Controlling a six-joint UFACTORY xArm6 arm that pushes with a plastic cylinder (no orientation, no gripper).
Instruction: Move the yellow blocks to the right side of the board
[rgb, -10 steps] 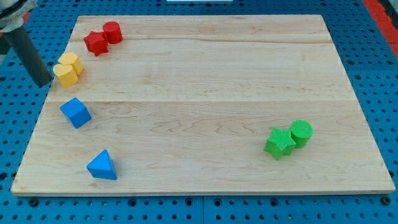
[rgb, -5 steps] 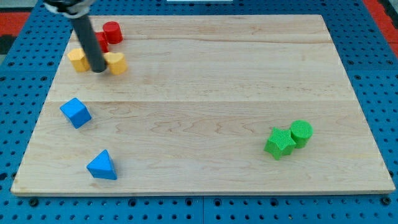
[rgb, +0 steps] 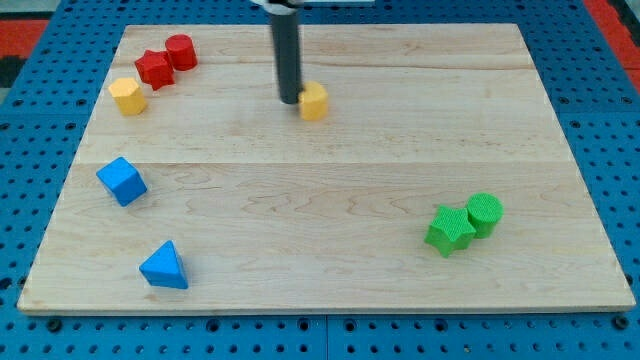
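Note:
Two yellow blocks lie on the wooden board (rgb: 330, 270). One yellow block (rgb: 314, 101) is in the upper middle. My tip (rgb: 289, 100) touches its left side; the dark rod rises from there to the view's top. The other yellow block (rgb: 127, 96) sits near the board's left edge, just below and left of the red blocks, far left of my tip.
A red star block (rgb: 154, 68) and a red cylinder (rgb: 181, 51) sit at the upper left. A blue cube (rgb: 122, 181) and a blue triangular block (rgb: 164, 267) lie at the lower left. A green star block (rgb: 449, 229) and a green cylinder (rgb: 485, 213) sit at the lower right.
My tip swept from the board's left edge rightward between the yellow blocks, pushing one yellow block to the upper middle. The other yellow block shifted slightly and stayed at the left.

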